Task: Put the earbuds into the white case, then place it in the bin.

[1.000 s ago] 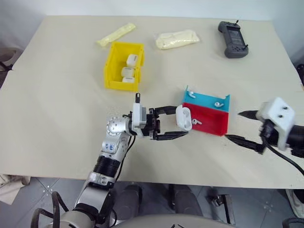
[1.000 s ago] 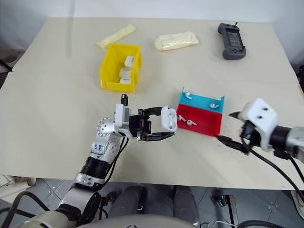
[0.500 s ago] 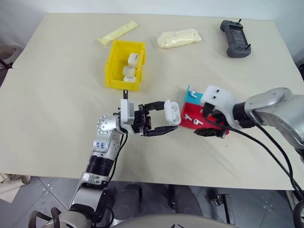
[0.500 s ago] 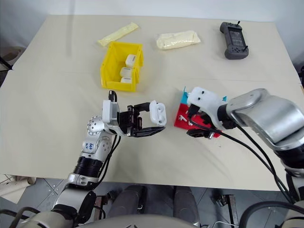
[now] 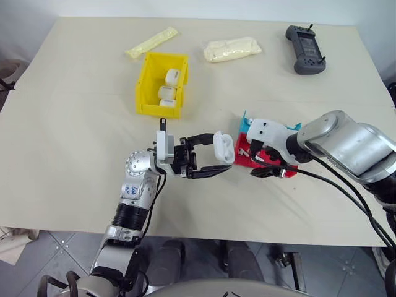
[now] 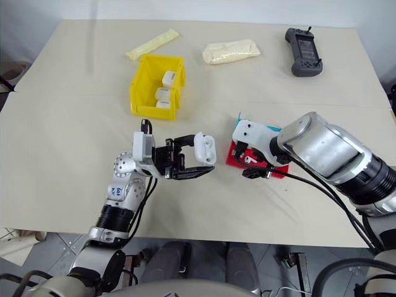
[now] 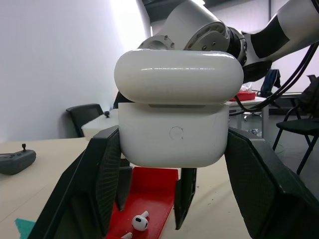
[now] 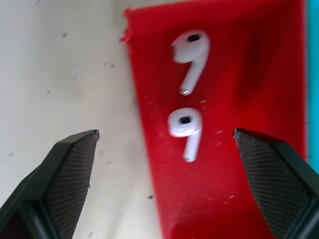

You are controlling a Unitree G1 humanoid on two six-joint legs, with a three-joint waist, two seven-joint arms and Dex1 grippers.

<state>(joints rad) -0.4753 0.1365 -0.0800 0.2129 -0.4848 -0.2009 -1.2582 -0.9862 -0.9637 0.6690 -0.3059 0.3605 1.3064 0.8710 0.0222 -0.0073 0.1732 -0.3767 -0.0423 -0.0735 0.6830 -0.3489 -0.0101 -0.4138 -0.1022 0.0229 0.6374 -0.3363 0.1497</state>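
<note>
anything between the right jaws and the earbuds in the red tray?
Nothing. In the right wrist view the open right gripper straddles two earbuds lying on the red tray, with only bare tray between.

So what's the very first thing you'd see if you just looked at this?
Probably the white case, lid open, pinched in the left gripper above the middle of the table. Right beside it, the right gripper hangs wide open over two earbuds lying on the red tray. Farther back sits the bright yellow bin.
</note>
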